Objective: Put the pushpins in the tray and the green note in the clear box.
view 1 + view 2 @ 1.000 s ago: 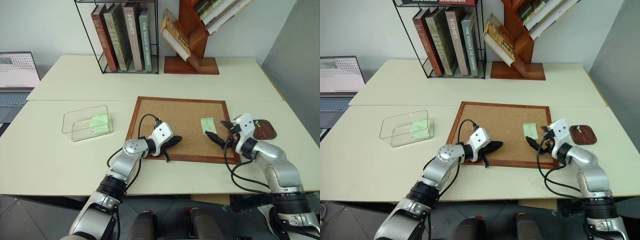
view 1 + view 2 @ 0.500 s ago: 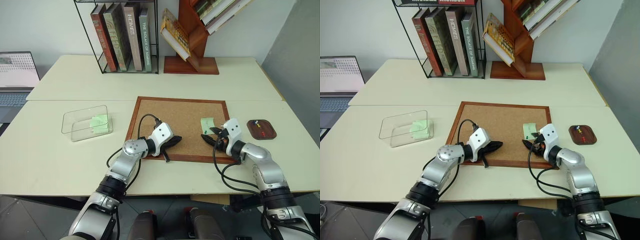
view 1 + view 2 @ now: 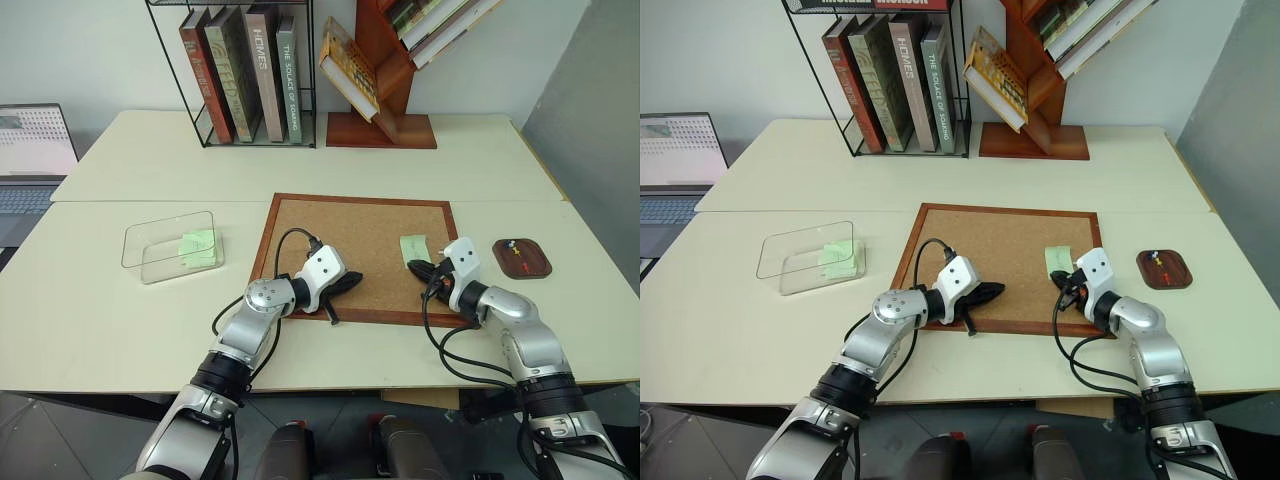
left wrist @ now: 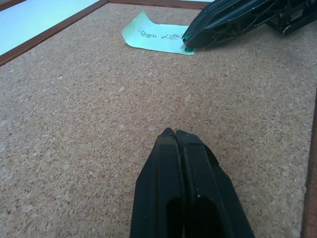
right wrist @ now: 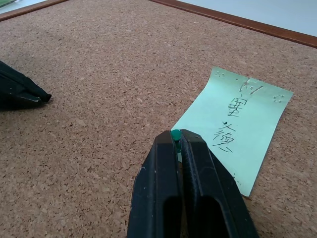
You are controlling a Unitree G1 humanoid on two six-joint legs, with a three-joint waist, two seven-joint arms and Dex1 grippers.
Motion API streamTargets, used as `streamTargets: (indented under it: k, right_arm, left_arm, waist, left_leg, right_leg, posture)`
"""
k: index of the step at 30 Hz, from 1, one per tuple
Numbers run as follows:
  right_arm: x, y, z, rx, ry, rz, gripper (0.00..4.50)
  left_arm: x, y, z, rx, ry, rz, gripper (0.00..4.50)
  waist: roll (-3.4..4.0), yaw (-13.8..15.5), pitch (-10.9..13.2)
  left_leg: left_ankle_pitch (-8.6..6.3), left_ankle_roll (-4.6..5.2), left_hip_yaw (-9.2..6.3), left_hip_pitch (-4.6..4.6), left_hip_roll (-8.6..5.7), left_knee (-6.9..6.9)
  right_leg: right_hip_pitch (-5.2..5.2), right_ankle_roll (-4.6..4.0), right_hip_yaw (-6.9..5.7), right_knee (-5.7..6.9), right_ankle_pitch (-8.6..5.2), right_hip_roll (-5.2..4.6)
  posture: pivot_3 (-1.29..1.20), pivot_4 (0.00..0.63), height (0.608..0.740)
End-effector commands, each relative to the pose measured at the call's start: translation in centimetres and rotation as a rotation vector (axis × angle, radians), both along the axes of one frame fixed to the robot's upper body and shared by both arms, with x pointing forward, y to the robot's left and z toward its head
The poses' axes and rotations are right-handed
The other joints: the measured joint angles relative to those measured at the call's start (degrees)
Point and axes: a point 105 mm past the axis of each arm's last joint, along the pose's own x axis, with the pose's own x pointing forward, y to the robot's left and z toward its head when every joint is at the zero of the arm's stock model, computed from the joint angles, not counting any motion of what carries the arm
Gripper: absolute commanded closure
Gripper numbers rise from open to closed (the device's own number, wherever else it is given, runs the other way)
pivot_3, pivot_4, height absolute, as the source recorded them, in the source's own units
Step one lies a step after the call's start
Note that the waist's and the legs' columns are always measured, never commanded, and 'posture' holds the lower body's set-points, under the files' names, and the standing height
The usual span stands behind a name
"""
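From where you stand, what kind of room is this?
Probably an office or study desk setup: a corkboard with a green note on a cream table, books in a wire rack, and a laptop at the left.

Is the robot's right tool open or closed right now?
Closed. The right tool's two black fingers are pressed together on a green pushpin at the edge of the green note.
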Motion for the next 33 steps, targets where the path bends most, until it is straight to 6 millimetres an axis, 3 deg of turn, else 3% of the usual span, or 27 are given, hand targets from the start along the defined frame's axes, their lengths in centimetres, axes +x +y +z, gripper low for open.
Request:
streamTargets:
  k: [1,8,12,20,26,33]
  right_arm:
    - [-0.1,1.0,3.9,-0.009,-0.149,0.067,4.43]
    - [-1.2,1.6,7.5,-0.046,-0.259,0.138,4.43]
    - [-1.7,1.5,8.4,-0.089,-0.292,0.162,4.43]
    - [-2.0,1.8,8.9,-0.181,-0.36,0.181,4.43]
    - [-1.9,2.1,8.7,-0.225,-0.415,0.181,4.5]
    - [-1.8,2.5,8.9,-0.264,-0.47,0.193,4.5]
  left_arm:
    - [-1.0,0.6,-3.1,0.072,0.1,0.009,4.5]
    - [-0.9,0.5,-3.0,0.057,0.109,0.016,4.5]
    - [-0.7,0.1,-2.3,0.012,0.12,0.021,4.5]
    - [-0.1,0.3,2.5,-0.238,0.188,0.068,4.5]
    - [-1.1,0.7,6.4,-0.552,0.369,0.092,3.44]
    - [-1.5,0.4,8.2,-0.836,0.562,0.118,2.01]
  waist:
    - [0.0,0.0,0.0]
    - [0.0,0.01,0.01]
    - [-0.01,0.03,0.01]
    - [-0.1,-0.01,0.11]
    - [-0.21,-0.03,0.19]
    - [-0.25,0.03,0.21]
  left_leg:
    - [0.0,0.0,0.0,-0.01,0.0,0.0]
    - [0.0,0.0,0.03,-0.05,0.0,-0.02]
    - [0.0,0.0,0.0,-0.05,0.0,-0.01]
    - [0.0,0.0,0.03,-0.11,-0.01,-0.02]
    - [0.0,0.0,0.01,-0.53,0.0,0.04]
    - [0.0,0.0,-0.02,-0.56,-0.04,0.09]
  right_leg:
    - [-0.01,0.0,0.0,0.0,0.0,0.0]
    - [-0.09,0.05,0.01,0.01,0.03,0.0]
    - [-0.07,0.04,-0.02,-0.01,0.02,0.0]
    - [-0.15,0.04,-0.02,0.01,0.02,-0.02]
    - [-0.54,0.11,-0.02,0.05,0.06,0.02]
    - [-0.52,0.17,-0.02,0.04,0.05,0.0]
  posture:
    - [0.0,0.15,0.74]
    - [0.0,0.15,0.74]
    - [0.0,0.15,0.74]
    - [0.0,0.15,0.74]
    - [0.0,0.15,0.74]
    - [0.0,0.15,0.74]
